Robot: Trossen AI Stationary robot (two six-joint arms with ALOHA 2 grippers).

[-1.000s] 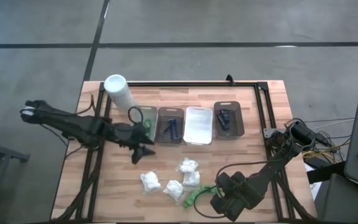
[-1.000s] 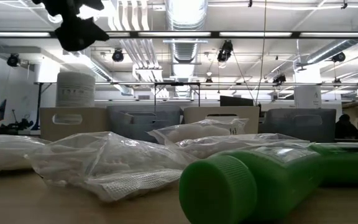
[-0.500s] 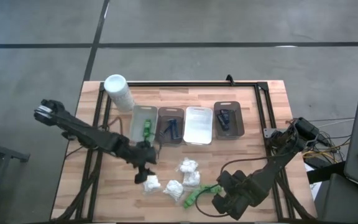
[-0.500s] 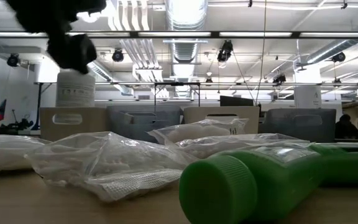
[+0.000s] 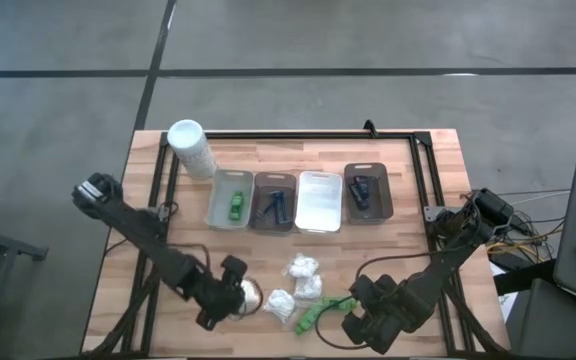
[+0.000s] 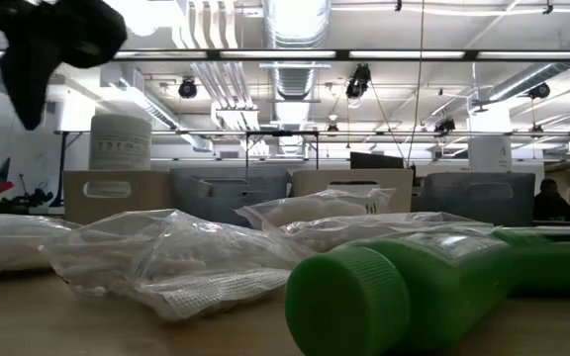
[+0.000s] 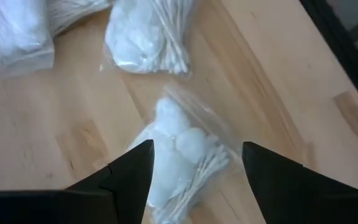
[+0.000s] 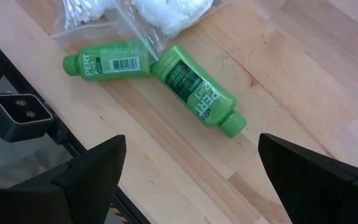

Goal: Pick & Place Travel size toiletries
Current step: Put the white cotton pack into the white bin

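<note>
Your left gripper (image 7: 191, 171) hangs with its fingers spread wide, empty, straddling a clear bag of white puffs and cotton swabs (image 7: 179, 155) at the near left of the table, so the bag sits between the two dark fingers, ready to be pinched; this looks like the approach to a pick. In the left wrist view the bag lies flat on the wood, its long axis running on a diagonal, and the swab sticks inside follow the same line. Your right gripper (image 8: 188, 165) is also spread wide and holds nothing; it hovers at the near right edge above two green bottles (image 8: 194, 90). Those bottles lie on their sides, meeting in a shallow V: one points its cap away toward the table edge, the other points its cap the opposite way, and a puff bag's corner overlaps where they meet. In the high view, three more white puff bags (image 5: 306, 270) cluster just beyond, near the table's middle. Farther back, four trays (image 5: 320, 200) stand in a row, sorted by kind: one green bottle (image 5: 236, 207) lies lengthwise in the leftmost, dark razors (image 5: 277, 207) in the next, the third looks bare, and small black sticks (image 5: 363, 190) fill the last. A tall white cylinder (image 5: 190, 146) stands upright at the far left corner.
</note>
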